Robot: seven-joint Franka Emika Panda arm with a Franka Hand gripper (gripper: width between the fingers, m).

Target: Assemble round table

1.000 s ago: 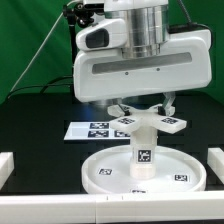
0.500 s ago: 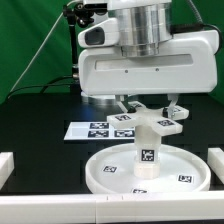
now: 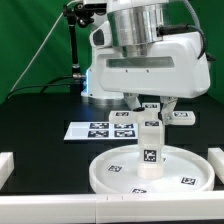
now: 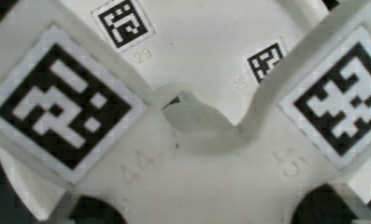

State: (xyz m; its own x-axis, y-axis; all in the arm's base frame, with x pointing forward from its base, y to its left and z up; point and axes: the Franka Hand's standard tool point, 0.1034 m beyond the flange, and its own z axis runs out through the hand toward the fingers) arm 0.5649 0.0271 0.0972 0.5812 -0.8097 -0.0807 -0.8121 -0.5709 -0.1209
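The large round disc (image 3: 110,172) lies flat on the black table near the front. The short cylinder leg (image 3: 151,150) stands upright at its middle, with a tag facing the camera. My gripper (image 3: 150,104) is right above the leg, shut on the cross-shaped base (image 3: 124,115). It holds the base level at the leg's top end. In the wrist view the cross-shaped base (image 4: 200,150) fills the picture, with big tags on its arms. My gripper (image 4: 207,212) clasps its hub, and the dark fingertips (image 4: 93,208) show at either side.
The marker board (image 3: 98,129) lies behind the disc on the exterior view's left. White blocks stand at the table's left edge (image 3: 5,165) and right edge (image 3: 216,162), and a white rail (image 3: 60,207) runs along the front. A green backdrop is behind.
My arm has moved toward the exterior view's right with the cross-shaped base. The leg and disc have shifted slightly the same way.
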